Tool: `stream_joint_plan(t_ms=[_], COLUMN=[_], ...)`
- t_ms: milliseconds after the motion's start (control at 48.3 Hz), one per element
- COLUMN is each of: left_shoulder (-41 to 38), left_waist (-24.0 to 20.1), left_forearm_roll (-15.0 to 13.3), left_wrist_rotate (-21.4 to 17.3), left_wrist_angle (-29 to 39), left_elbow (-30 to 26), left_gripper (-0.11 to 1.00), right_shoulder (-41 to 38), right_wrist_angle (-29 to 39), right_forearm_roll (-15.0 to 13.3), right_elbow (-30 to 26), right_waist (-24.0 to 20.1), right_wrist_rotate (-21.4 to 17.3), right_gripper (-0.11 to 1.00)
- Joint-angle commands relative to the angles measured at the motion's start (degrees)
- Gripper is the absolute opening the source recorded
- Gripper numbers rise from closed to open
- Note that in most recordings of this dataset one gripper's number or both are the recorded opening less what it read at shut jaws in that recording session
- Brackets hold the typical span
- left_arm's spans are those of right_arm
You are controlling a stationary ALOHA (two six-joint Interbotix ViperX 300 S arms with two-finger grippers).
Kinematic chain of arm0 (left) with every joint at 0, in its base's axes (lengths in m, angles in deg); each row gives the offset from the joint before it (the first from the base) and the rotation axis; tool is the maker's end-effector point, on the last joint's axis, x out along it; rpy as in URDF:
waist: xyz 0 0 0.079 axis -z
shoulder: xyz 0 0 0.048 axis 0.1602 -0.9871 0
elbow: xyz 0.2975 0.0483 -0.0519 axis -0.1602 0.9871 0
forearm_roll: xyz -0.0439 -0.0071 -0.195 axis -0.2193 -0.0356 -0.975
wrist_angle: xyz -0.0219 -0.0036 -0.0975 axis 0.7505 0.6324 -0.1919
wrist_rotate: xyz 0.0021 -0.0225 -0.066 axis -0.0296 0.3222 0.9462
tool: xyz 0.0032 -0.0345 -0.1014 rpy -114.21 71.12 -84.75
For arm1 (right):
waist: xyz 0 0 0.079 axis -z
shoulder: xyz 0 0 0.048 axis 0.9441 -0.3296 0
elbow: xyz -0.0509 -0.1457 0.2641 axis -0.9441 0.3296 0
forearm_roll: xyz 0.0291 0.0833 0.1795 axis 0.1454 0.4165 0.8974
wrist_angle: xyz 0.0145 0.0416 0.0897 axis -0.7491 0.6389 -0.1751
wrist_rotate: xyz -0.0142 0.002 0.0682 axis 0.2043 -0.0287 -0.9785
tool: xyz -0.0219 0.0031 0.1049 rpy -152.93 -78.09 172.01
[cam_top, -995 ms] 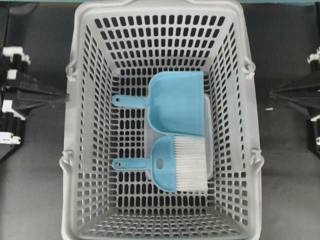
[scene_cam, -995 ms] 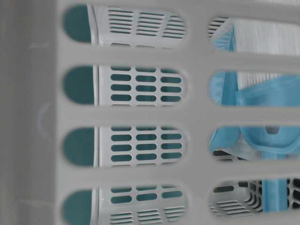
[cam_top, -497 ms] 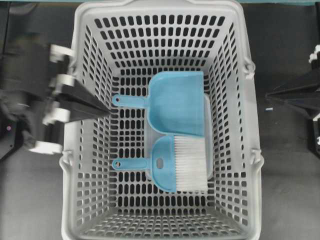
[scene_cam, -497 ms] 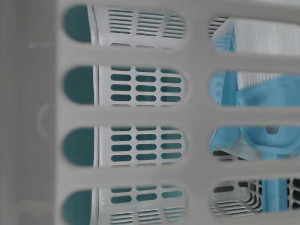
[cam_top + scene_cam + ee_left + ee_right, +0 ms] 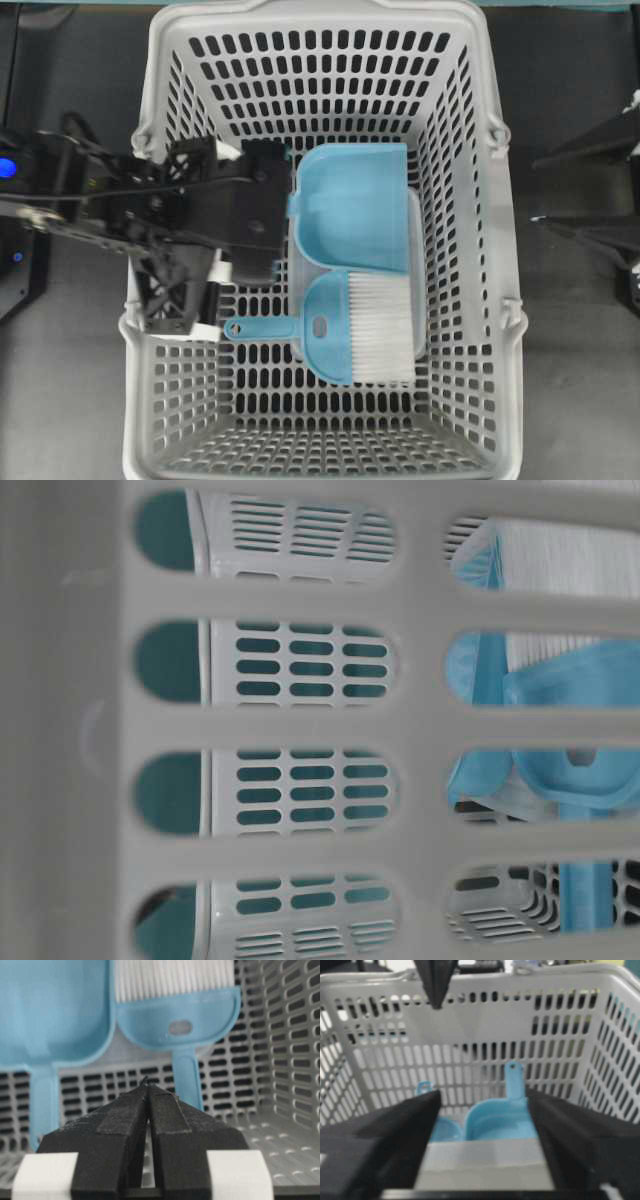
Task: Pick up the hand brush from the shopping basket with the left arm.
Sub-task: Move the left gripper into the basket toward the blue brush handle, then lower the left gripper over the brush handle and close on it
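The hand brush (image 5: 350, 335) lies flat on the floor of the shopping basket (image 5: 330, 30), handle toward the left wall, head touching the dustpan (image 5: 355, 205) beside it. The left gripper (image 5: 148, 1085) hangs inside the basket with jaws pressed together, between the two handles. Descending like this risks jabbing plastic or grabbing the wrong handle. The right gripper (image 5: 485, 1105) stands wide outside.

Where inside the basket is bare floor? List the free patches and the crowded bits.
Free: the basket floor along the far wall above the dustpan, and along the near wall below the brush. Crowded: the middle, where dustpan and brush lie together, and the left side under the left gripper.
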Motion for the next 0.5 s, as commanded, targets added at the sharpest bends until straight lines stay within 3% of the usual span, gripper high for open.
stream_joint_plan(t_ms=[0, 62, 104, 290, 373, 477], left_shoulder=[-0.1, -0.4, -0.8, -4.3, -6.6, -9.3], left_waist=[0.6, 0.9, 1.1, 2.8, 3.5, 4.0], left_forearm_roll=[0.2, 0.2, 0.2, 0.2, 0.2, 0.2], left_wrist_rotate=[1.7, 3.0, 4.5, 6.9, 7.0, 6.9], left_wrist_angle=[0.2, 0.3, 0.3, 1.8, 2.7, 2.6], left_elbow=[-1.9, -1.8, -1.6, -1.9, -1.9, -1.8], left_gripper=[0.01, 0.02, 0.09, 0.65, 0.84, 0.91], right_shoulder=[-0.2, -0.1, 0.2, 2.0, 2.8, 3.5], right_wrist_angle=[-0.3, -0.2, -0.4, -1.1, -0.8, -0.7], right_forearm_roll=[0.2, 0.2, 0.2, 0.2, 0.2, 0.3], right_elbow=[-1.3, -1.2, -1.1, 0.3, 0.4, 0.5], right_waist=[0.1, 0.1, 0.1, 0.1, 0.1, 0.1], right_wrist_rotate=[0.0, 0.0, 0.0, -0.1, -0.1, -0.1], right_gripper=[0.75, 0.79, 0.79, 0.76, 0.76, 0.76])
